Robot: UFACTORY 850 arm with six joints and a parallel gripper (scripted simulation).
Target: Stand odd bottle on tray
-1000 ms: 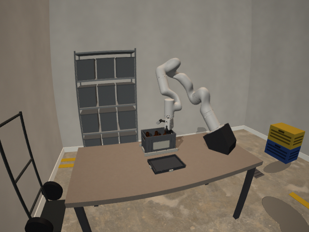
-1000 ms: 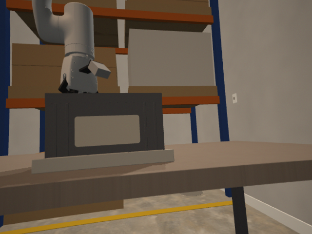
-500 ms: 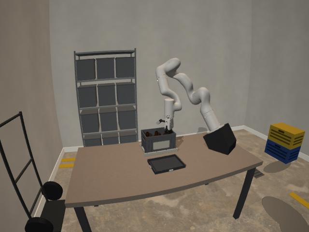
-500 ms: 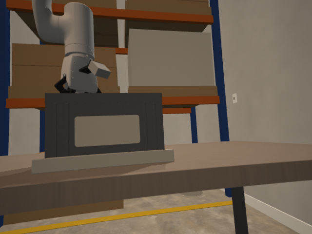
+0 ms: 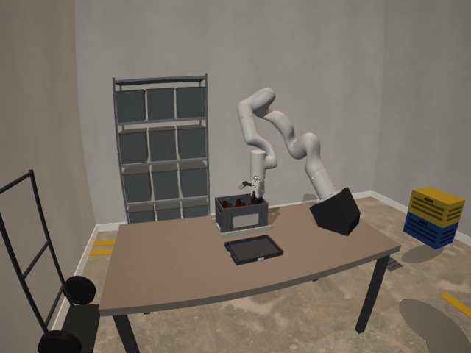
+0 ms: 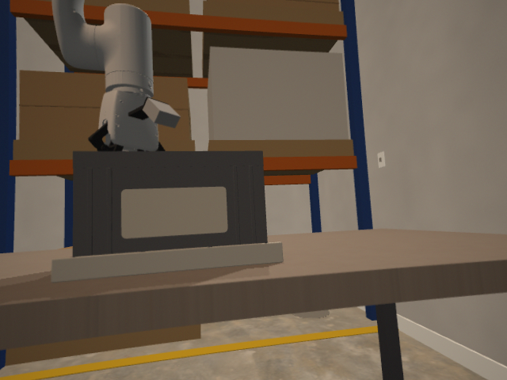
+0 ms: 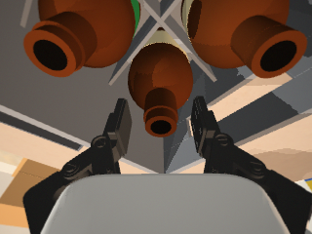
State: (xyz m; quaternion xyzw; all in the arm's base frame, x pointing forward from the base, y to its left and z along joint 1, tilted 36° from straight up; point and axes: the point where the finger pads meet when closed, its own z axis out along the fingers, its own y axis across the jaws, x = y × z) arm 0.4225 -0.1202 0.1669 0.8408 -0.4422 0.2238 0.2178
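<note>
End effector partly open, nothing gripped; fingers on both sides of bottle neck at wrist-frame centre, gap showing each side. Two more bottles, upper left and upper right of wrist frame. Crate on bench, centre of top frame; tray just below it there, no bottle on it. Step in hand, judged: gauging or gripping neck. Centre fingers, close slowly at same depth below mouth each time; lift straight only if neck proves odd.

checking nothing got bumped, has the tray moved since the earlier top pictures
No. In the top view the tray lies where it did, just in front of the crate, the gap between them unchanged.
</note>
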